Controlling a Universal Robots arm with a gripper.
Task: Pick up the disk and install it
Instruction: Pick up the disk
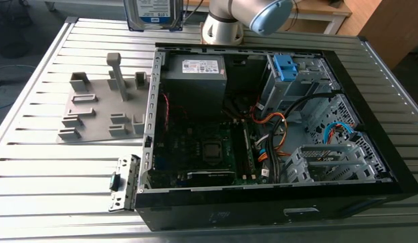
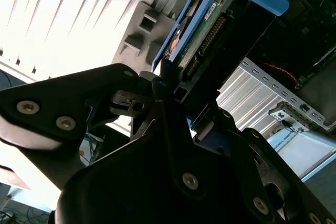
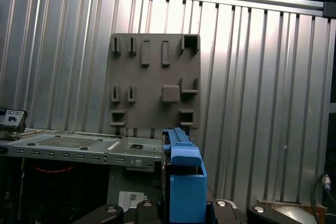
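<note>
The disk (image 1: pixel 154 14) hangs upright above the far edge of the table, its white-and-blue label facing the exterior camera and blue rails along its sides. In the second wrist view my gripper (image 2: pixel 179 94) is shut on the disk (image 2: pixel 205 30), with a black finger (image 2: pixel 164 75) pressed against its edge and the circuit-board side showing. The first wrist view looks down past the disk's blue rail (image 3: pixel 184 177) at the table. The open computer case (image 1: pixel 263 126) lies below and toward the exterior view's right of the disk.
A blue bracket (image 1: pixel 285 68) sits on the metal drive bay (image 1: pixel 310 81) at the case's far right. A large grey box with a white sticker (image 1: pixel 193 76) fills the far left corner. A grey fixture plate (image 1: pixel 104 109) (image 3: pixel 155 80) lies left of the case. The arm's base (image 1: pixel 222 30) stands behind.
</note>
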